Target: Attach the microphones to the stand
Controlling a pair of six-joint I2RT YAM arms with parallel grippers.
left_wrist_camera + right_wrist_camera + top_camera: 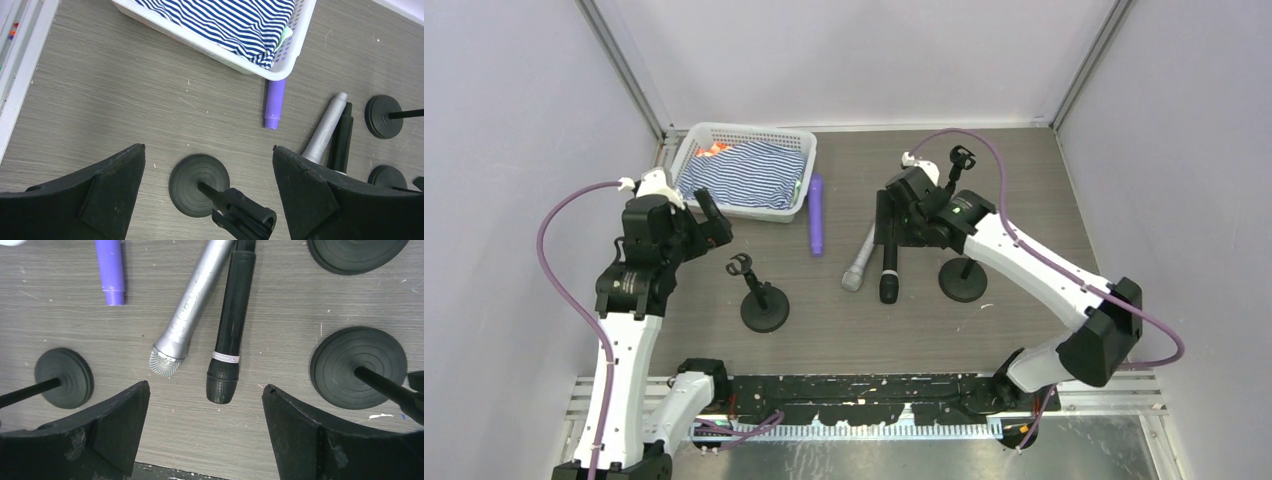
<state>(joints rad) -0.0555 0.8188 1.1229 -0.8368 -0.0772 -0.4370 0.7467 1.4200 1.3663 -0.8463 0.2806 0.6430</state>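
All three mics lie flat on the surface [1024, 200], none on a stand. We note the silver mic [187, 310] and black mic [231, 325] side by side near mid-surface, heads toward the near edge. Their heads are spread apart and their far ends close together; whether they touch there we cannot tell. The purple mic [816, 215] lies apart to their left, just beside the right wall of the basket [744, 128], its length running front to back. The right gripper [206, 385] hangs over the heads of the silver and black mics, fingers apart and holding nothing; we see no contact with either mic. The right stand [345, 360] sits upright just right of the black mic, and the rear stand [355, 252] is behind it, its base partly cut off in the right wrist view. The left stand [199, 185] is upright, well left of the mics, with its clip at the top. The left gripper [208, 147] hovers above that stand, fingers spread wide and holding nothing. The basket, at the far left, holds a blue-and-white striped cloth [235, 20].
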